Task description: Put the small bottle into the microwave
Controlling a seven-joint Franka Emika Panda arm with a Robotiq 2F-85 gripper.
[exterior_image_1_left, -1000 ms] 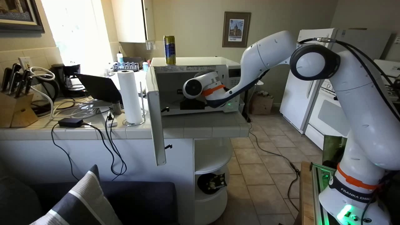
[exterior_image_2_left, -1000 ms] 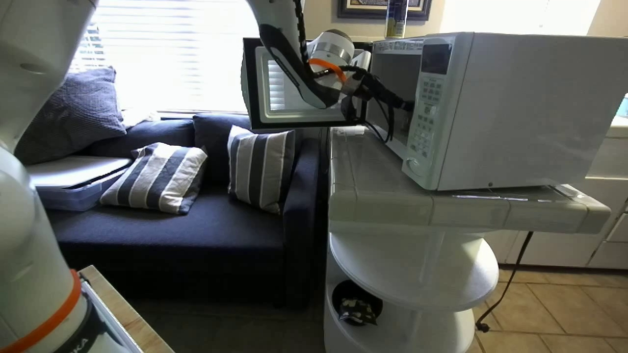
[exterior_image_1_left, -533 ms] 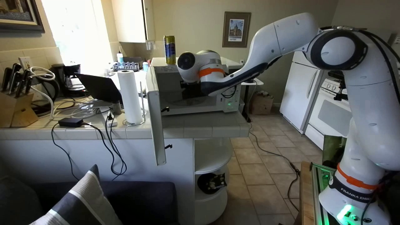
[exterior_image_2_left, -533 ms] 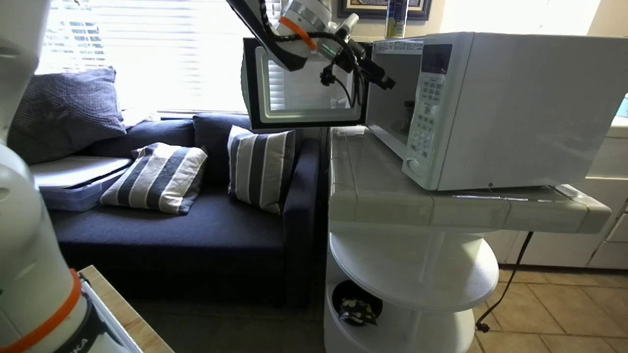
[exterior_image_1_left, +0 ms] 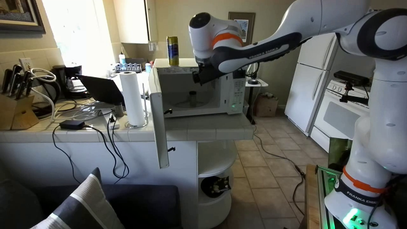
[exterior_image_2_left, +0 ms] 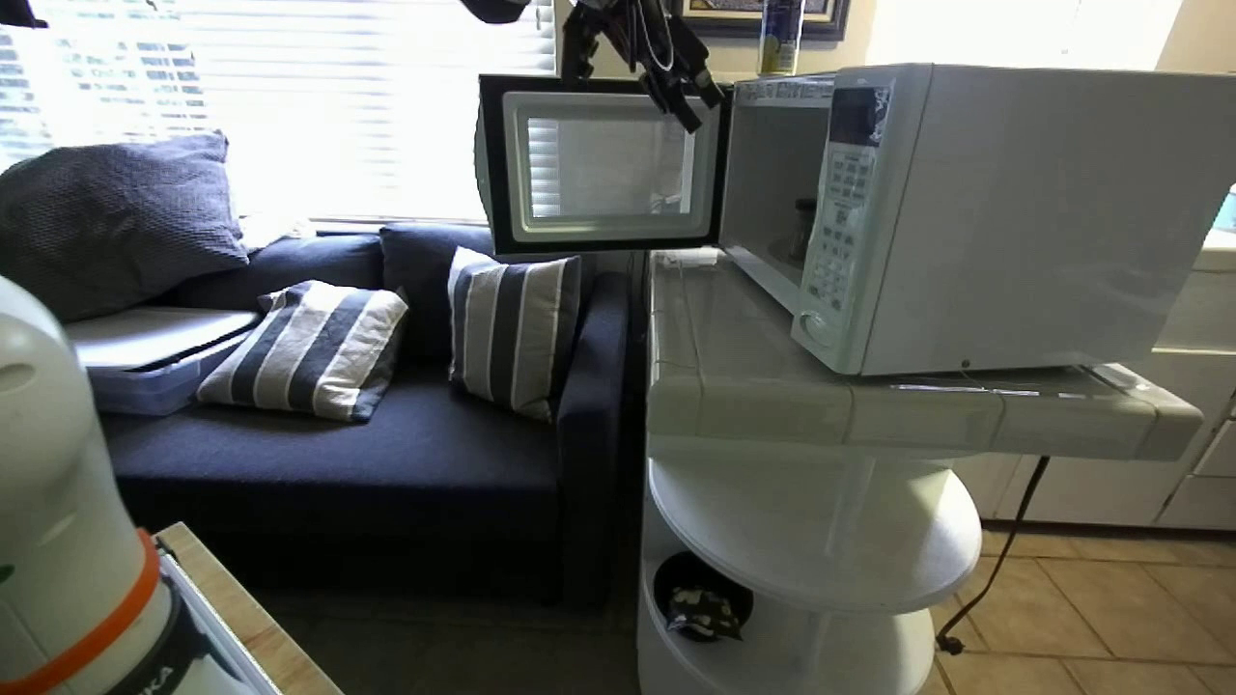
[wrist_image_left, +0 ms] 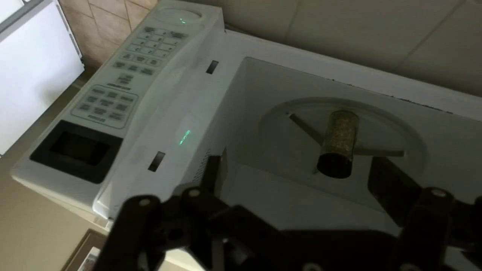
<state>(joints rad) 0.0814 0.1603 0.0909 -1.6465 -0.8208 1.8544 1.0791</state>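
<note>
The small bottle (exterior_image_1_left: 192, 99) stands upright on the turntable inside the white microwave (exterior_image_1_left: 237, 92). In the wrist view the bottle (wrist_image_left: 340, 135) shows brownish contents and a dark cap. The bottle (exterior_image_2_left: 804, 227) is partly hidden behind the control strip of the microwave (exterior_image_2_left: 1024, 222) in an exterior view. The microwave door is wide open. My gripper (wrist_image_left: 297, 162) is open and empty, with its fingers well apart and clear of the bottle. In both exterior views the gripper (exterior_image_1_left: 197, 79) (exterior_image_2_left: 703, 114) is outside the microwave, in front of the upper part of its opening.
The tall blue-and-yellow container (exterior_image_1_left: 173, 51) stands on top of the microwave near its front edge. The open microwave door (exterior_image_2_left: 608, 164) juts out past the tiled counter (exterior_image_1_left: 210, 127). A paper towel roll (exterior_image_1_left: 133, 98) and a laptop (exterior_image_1_left: 100, 89) stand behind the door.
My gripper has drawn out of the microwave, moving back and up. The bottle, hidden by the arm a second ago, now shows standing inside.
</note>
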